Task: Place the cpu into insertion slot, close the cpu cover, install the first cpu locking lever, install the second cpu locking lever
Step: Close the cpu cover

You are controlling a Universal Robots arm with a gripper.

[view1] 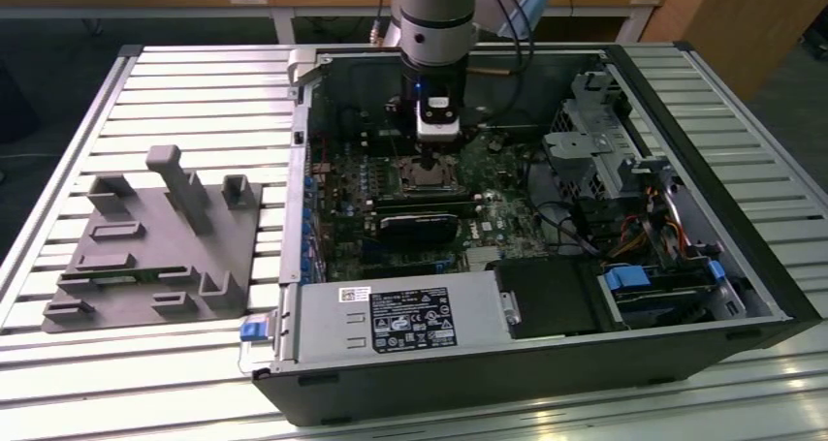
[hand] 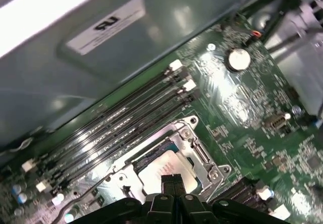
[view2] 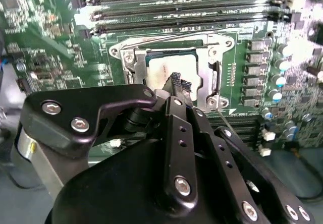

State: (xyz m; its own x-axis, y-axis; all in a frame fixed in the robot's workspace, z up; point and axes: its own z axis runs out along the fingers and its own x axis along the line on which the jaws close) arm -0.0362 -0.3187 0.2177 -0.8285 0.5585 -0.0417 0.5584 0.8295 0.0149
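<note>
Arm: the arm (view1: 433, 24) is reaching straight down into the open computer case (view1: 763, 267), over the far half of the green board (view1: 505, 208).

Claw: the claw (view1: 431, 162) is hanging just above the socket. In both wrist views its two black fingers (view2: 177, 82) are pressing together tip to tip, and nothing is sitting between them.

Cpu: the cpu (view2: 164, 70) is lying flat in the insertion slot (view2: 126, 57), grey metal top facing up. It is sitting right under the joined tips of the claw (hand: 173, 181). I cannot tell whether the tips are touching it or hovering just clear.

Cpu in the first wrist view: the cpu (hand: 156, 173) is showing its pale top just beyond the fingertips, with a strip of its green edge on the side toward the memory slots (hand: 116, 128).

Cpu cover: the cpu cover (view2: 208, 77) is showing as silver metal framing the chip on its sides. It is looking flat around the chip, though I cannot tell whether it is fully down or latched.

Slot on the board: the socket is sitting beside the row of long black memory slots, well in from the board's edges.

Surface: the slatted metal surface (view1: 194, 102) is carrying the case along its edge at the exterior view's right. A grey moulded fixture (view1: 155, 247) is resting near its edge at the exterior view's left, well apart from the claw.

Near corner of the case: the power supply (view1: 388, 315) is filling the case's near edge, away from the socket.
</note>
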